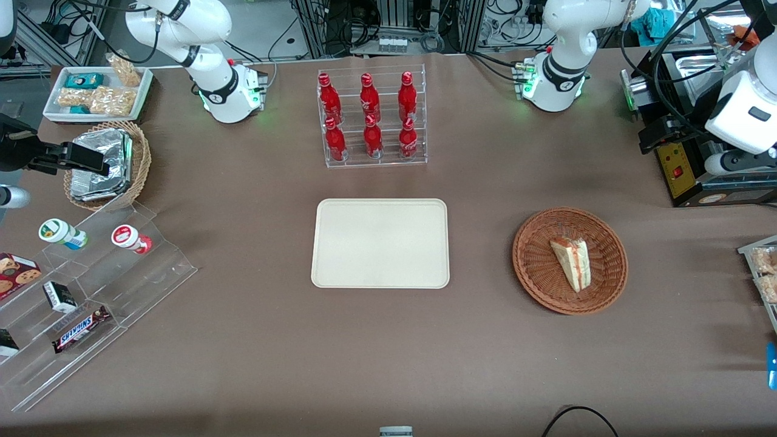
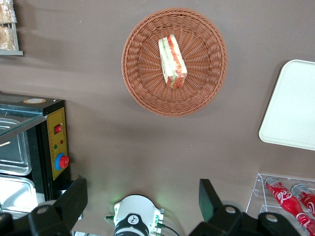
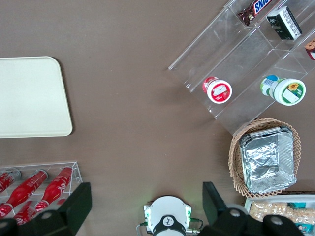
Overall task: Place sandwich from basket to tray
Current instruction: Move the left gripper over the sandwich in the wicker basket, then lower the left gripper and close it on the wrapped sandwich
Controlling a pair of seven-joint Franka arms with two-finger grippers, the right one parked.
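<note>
The sandwich (image 1: 572,262), a white wedge with red and green filling, lies in the round reddish-brown basket (image 1: 534,267). Both show in the left wrist view, the sandwich (image 2: 172,61) in the basket (image 2: 142,83). The cream tray (image 1: 380,243) lies flat at the table's middle, beside the basket toward the parked arm's end; it also shows in the wrist views (image 2: 293,105) (image 3: 29,96). My left gripper (image 2: 141,196) is open and empty, high above the table, farther from the front camera than the basket. Its arm (image 1: 743,109) shows at the working arm's end.
A clear rack of red bottles (image 1: 371,118) stands farther from the front camera than the tray. A black machine (image 1: 686,164) sits near the working arm's base. A tan basket with foil packets (image 1: 106,164), a white snack dish (image 1: 97,91) and acrylic shelves (image 1: 91,291) lie toward the parked arm's end.
</note>
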